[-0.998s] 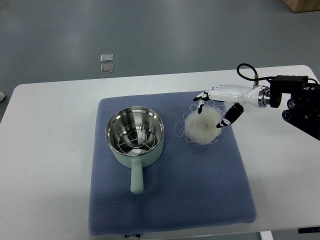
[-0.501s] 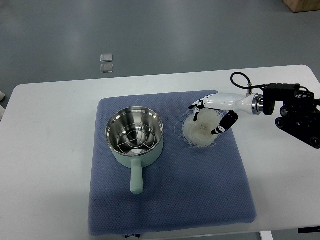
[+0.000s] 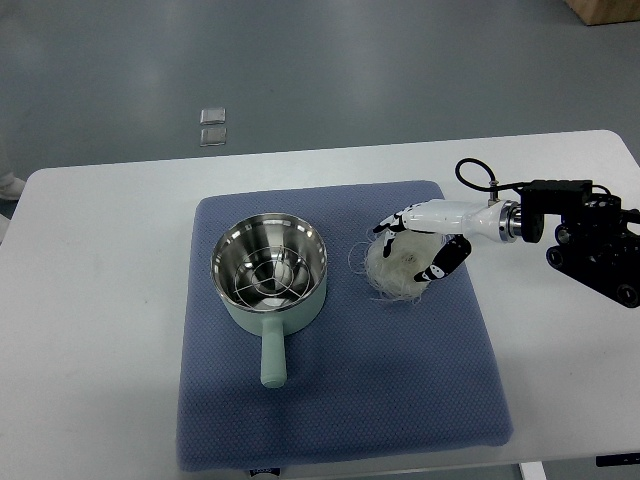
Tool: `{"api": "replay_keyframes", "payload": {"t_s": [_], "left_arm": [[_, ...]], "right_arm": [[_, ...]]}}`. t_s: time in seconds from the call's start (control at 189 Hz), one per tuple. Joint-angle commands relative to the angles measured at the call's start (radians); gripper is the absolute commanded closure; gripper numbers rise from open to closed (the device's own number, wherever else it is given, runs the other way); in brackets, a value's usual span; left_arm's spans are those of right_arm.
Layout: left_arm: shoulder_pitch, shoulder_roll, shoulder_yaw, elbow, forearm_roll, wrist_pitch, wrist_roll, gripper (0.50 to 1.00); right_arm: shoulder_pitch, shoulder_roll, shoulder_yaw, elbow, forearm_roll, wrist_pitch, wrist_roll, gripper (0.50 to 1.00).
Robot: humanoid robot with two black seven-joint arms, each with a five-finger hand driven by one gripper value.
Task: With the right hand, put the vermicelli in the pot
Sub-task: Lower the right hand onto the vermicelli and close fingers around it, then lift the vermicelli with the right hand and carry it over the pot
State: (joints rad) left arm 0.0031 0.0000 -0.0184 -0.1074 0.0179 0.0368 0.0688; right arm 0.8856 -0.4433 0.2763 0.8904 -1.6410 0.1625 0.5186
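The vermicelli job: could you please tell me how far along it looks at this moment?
Done: the right hand has reached the vermicelli on the blue mat, right of the pot. In hand: its fingers and thumb are open over the nest, not yet gripping it. Left: gripping it, carrying it over and releasing it into the pot, which holds no vermicelli yet.

The right arm enters from the right edge of the frame, slightly above mid-height, its black wrist housing trailing a looped cable. The white right hand (image 3: 417, 243) reaches leftward toward the frame's centre, black-tipped fingers (image 3: 390, 223) curled downward and thumb (image 3: 440, 265) opposing below, not yet closed in a grasp.
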Motion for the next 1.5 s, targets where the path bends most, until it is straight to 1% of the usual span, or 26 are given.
{"api": "replay_keyframes", "payload": {"t_s": [0.0, 0.084, 0.137, 0.148, 0.158, 0.164, 0.179, 0.19, 0.195, 0.211, 0.227, 0.232, 0.238, 0.243, 0.248, 0.253, 0.259, 0.274, 0.28, 0.296, 0.301, 0.306, 0.311, 1.045, 1.219, 1.494], "left_arm": [[0.0, 0.0, 0.0, 0.0, 0.0, 0.0, 0.0, 0.5], [0.0, 0.0, 0.0, 0.0, 0.001, 0.0, -0.001, 0.5], [0.0, 0.0, 0.0, 0.0, 0.001, 0.0, 0.0, 0.5], [0.0, 0.0, 0.0, 0.0, 0.001, 0.0, 0.0, 0.5], [0.0, 0.0, 0.0, 0.0, 0.001, 0.0, 0.0, 0.5], [0.0, 0.0, 0.0, 0.0, 0.001, 0.0, 0.0, 0.5], [0.0, 0.0, 0.0, 0.0, 0.001, 0.0, -0.001, 0.5], [0.0, 0.0, 0.0, 0.0, 0.001, 0.0, -0.001, 0.5], [0.0, 0.0, 0.0, 0.0, 0.001, 0.0, 0.0, 0.5], [0.0, 0.0, 0.0, 0.0, -0.001, 0.0, -0.001, 0.5], [0.0, 0.0, 0.0, 0.0, -0.001, 0.0, 0.0, 0.5], [0.0, 0.0, 0.0, 0.0, -0.001, 0.0, 0.0, 0.5], [0.0, 0.0, 0.0, 0.0, 0.0, 0.0, 0.0, 0.5], [0.0, 0.0, 0.0, 0.0, 0.001, 0.0, 0.0, 0.5], [0.0, 0.0, 0.0, 0.0, 0.001, 0.0, 0.0, 0.5], [0.0, 0.0, 0.0, 0.0, 0.001, 0.0, 0.0, 0.5], [0.0, 0.0, 0.0, 0.0, 0.001, 0.0, 0.0, 0.5], [0.0, 0.0, 0.0, 0.0, 0.001, 0.0, 0.0, 0.5], [0.0, 0.0, 0.0, 0.0, 0.001, 0.0, 0.0, 0.5], [0.0, 0.0, 0.0, 0.0, 0.001, 0.0, 0.0, 0.5], [0.0, 0.0, 0.0, 0.0, -0.001, 0.0, 0.0, 0.5], [0.0, 0.0, 0.0, 0.0, -0.001, 0.0, 0.0, 0.5], [0.0, 0.0, 0.0, 0.0, -0.001, 0.0, 0.0, 0.5], [0.0, 0.0, 0.002, 0.0, 0.001, 0.0, 0.0, 0.5], [0.0, 0.0, 0.002, 0.0, -0.001, 0.0, 0.0, 0.5], [0.0, 0.0, 0.002, 0.0, -0.001, 0.0, -0.001, 0.5]], "right_arm": [[-0.008, 0.0, 0.001, -0.001, -0.002, -0.001, -0.002, 0.579], [-0.008, 0.0, 0.001, -0.001, -0.002, 0.0, -0.002, 0.585], [-0.007, -0.002, 0.001, -0.001, -0.002, 0.0, -0.002, 0.615], [-0.007, -0.002, 0.0, -0.002, -0.002, 0.002, -0.002, 0.63], [-0.005, -0.002, 0.0, -0.002, -0.002, 0.002, -0.002, 0.67], [-0.005, -0.002, 0.0, -0.002, -0.002, 0.002, -0.002, 0.671], [-0.005, -0.002, 0.0, -0.002, -0.002, 0.003, -0.002, 0.717], [-0.005, -0.002, 0.0, -0.002, -0.002, 0.003, -0.002, 0.718], [-0.005, -0.003, 0.0, -0.002, -0.003, 0.003, -0.002, 0.742], [-0.005, -0.003, 0.0, -0.002, -0.003, 0.003, -0.002, 0.762], [-0.007, -0.003, -0.002, -0.002, -0.002, 0.005, -0.002, 0.813], [-0.007, -0.003, -0.002, -0.002, -0.002, 0.005, -0.002, 0.814], [-0.007, -0.003, -0.002, -0.002, -0.003, 0.005, -0.003, 0.84], [-0.007, -0.003, -0.002, -0.002, -0.003, 0.005, -0.003, 0.84], [-0.007, -0.003, -0.003, -0.002, -0.003, 0.005, -0.003, 0.866], [-0.007, -0.003, -0.003, -0.002, -0.003, 0.005, -0.003, 0.867], [-0.007, -0.003, -0.005, -0.002, -0.003, 0.005, -0.002, 0.889], [-0.007, -0.003, -0.005, -0.002, -0.003, 0.005, -0.002, 0.91], [-0.007, -0.003, -0.006, -0.004, -0.003, 0.006, -0.002, 0.932], [-0.005, -0.003, -0.008, -0.004, -0.003, 0.006, -0.002, 0.953], [-0.005, -0.003, -0.011, -0.004, -0.003, 0.008, -0.003, 0.973], [-0.005, -0.003, -0.011, -0.004, -0.003, 0.008, -0.003, 0.973], [-0.005, -0.003, -0.011, -0.004, -0.003, 0.009, -0.003, 0.997], [0.067, 0.005, 0.014, -0.005, 0.021, 0.019, -0.003, 1.0], [0.078, 0.005, 0.069, -0.005, 0.021, 0.022, -0.026, 1.0], [0.113, -0.002, 0.087, -0.007, 0.021, 0.023, -0.028, 1.0]]}}
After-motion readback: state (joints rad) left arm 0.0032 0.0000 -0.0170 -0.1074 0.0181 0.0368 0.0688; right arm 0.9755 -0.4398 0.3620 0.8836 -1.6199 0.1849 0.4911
